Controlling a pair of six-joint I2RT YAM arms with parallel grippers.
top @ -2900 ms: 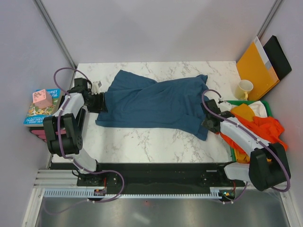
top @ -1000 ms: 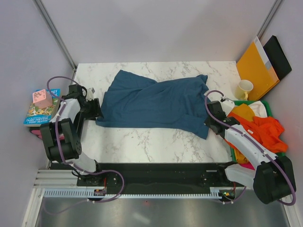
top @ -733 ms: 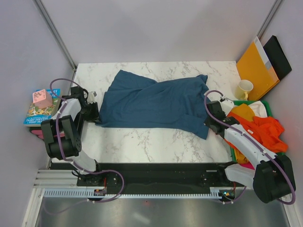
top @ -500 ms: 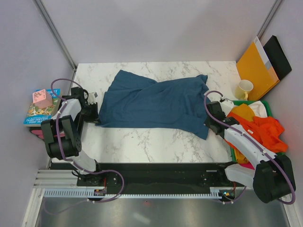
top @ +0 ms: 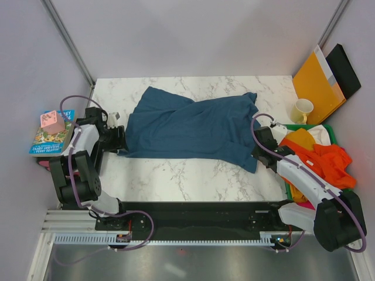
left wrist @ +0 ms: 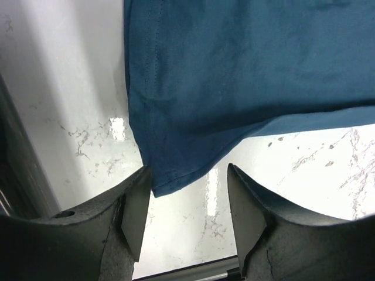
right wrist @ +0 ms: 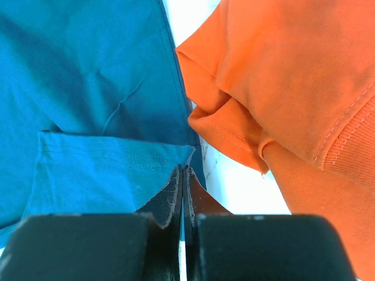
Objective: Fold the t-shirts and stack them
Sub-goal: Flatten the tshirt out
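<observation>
Teal t-shirt (top: pixel 193 126) flat; left tool (left wrist: pixel 187 175) spread astride corner; right tool (right wrist: pixel 182 171) pressed together; book (top: pixel 51 136) title unreadable.

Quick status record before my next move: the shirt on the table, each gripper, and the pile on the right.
blue t-shirt: spread out but rumpled on the table, not folded
left gripper: open, the shirt's near-left corner lying between its fingers, not gripped
right gripper: shut, tips at the shirt's right hem corner; a pinch on the cloth cannot be confirmed
orange t-shirt: heaped in the green bin, unfolded
stack: none started
</observation>
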